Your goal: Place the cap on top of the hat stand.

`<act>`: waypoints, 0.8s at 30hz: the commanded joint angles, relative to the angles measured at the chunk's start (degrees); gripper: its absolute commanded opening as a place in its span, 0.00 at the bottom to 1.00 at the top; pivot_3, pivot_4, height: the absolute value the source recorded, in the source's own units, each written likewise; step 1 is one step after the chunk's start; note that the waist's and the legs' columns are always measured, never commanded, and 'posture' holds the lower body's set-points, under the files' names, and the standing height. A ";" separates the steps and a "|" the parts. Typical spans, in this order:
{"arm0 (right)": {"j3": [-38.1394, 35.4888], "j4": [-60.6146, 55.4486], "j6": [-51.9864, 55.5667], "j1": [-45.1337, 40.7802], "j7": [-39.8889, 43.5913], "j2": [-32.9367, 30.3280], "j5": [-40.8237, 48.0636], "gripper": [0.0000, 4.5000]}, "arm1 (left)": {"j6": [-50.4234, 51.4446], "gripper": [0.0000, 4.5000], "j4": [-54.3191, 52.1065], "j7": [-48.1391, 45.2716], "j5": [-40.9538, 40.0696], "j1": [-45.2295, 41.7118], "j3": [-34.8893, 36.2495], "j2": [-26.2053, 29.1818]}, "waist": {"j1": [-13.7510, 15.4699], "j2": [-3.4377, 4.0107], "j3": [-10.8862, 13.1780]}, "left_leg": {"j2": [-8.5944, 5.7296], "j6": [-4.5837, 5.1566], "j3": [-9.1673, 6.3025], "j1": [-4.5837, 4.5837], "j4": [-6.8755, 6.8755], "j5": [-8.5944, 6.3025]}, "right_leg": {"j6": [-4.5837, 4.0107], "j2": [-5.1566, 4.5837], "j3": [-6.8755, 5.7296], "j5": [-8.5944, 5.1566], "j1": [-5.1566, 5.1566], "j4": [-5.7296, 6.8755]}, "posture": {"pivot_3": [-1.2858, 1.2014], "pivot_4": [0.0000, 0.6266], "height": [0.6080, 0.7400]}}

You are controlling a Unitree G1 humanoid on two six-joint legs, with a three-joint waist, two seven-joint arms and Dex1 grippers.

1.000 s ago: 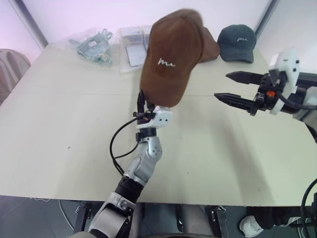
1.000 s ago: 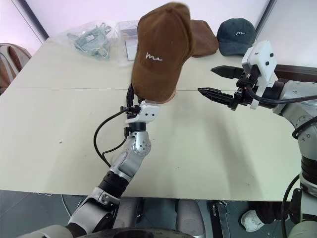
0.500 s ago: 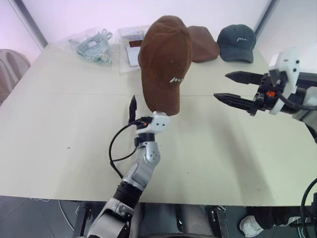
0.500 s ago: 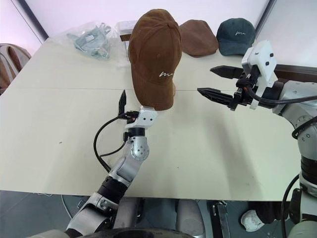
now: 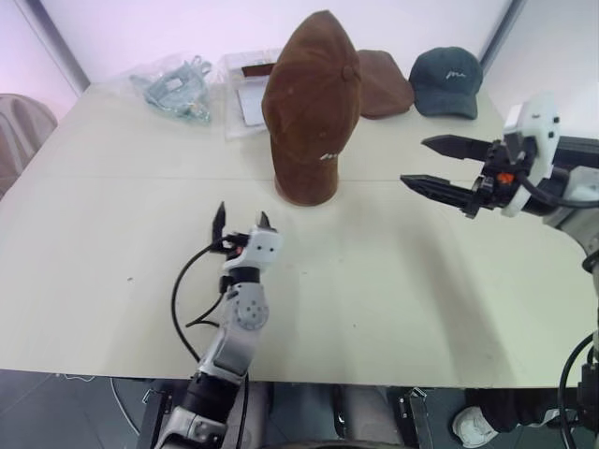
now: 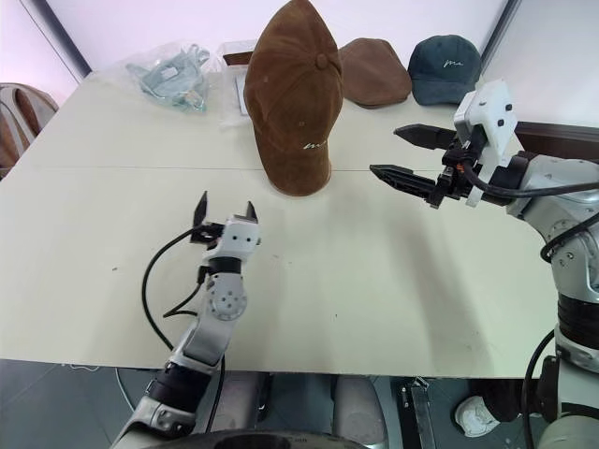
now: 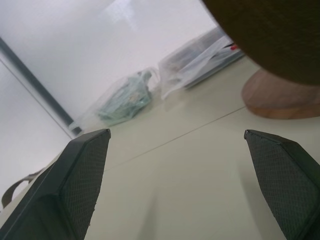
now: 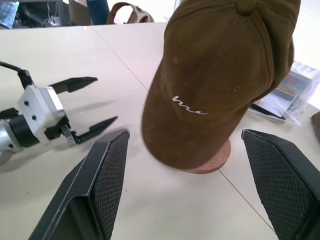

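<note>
The brown cap (image 5: 311,103) with white script logo hangs over the hat stand, brim downward, covering the rod and top. Only the stand's reddish wooden base (image 8: 210,162) shows under the cap's edge on the table. My left gripper (image 5: 241,219) is open and empty, low over the table, nearer me and to the left of the stand, apart from the cap. My right gripper (image 5: 416,161) hovers open and empty to the right of the cap, pointing at it. The right wrist view shows the cap's logo (image 8: 189,103) and the left gripper (image 8: 105,99).
A plain brown cap (image 5: 386,82) and a dark green cap (image 5: 447,82) lie at the table's far edge, right of the stand. Plastic bags (image 5: 178,84) and a clear packet (image 5: 248,94) lie at the far left. A chair back (image 5: 17,131) stands beyond the left edge.
My left gripper opened, let go of the cap and dropped back to the left and toward me. The cap swung and settled on the stand. The right gripper held still.
</note>
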 commanded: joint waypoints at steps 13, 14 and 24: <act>-2.89 7.93 -12.80 8.04 -2.56 6.95 -6.27 0.81 | 18.01 1.00 -29.70 -18.28 -10.37 8.78 20.68 5.14 | -0.38 0.00 -0.01 | 0.02 0.01 0.01 0.02 0.01 0.00 | 0.00 0.01 0.02 0.00 0.02 0.00 | 0.52 0.24 1.00; -2.96 8.34 -13.47 8.47 -2.43 7.15 -6.44 0.81 | 18.18 1.00 -30.80 -19.83 -12.17 10.24 21.98 5.65 | -0.37 0.01 -0.01 | 0.02 0.01 0.01 0.03 0.01 0.00 | 0.00 0.01 0.02 0.00 0.02 0.01 | 0.52 0.24 1.00; -2.35 13.35 -17.73 9.14 -0.02 7.25 -7.28 0.81 | 18.56 1.00 -34.73 -28.90 -23.23 18.27 32.18 11.38 | -0.08 0.01 -0.01 | 0.02 0.01 0.01 0.10 0.16 -0.01 | -0.15 0.00 0.01 -0.04 0.24 -0.07 | 0.52 0.24 1.00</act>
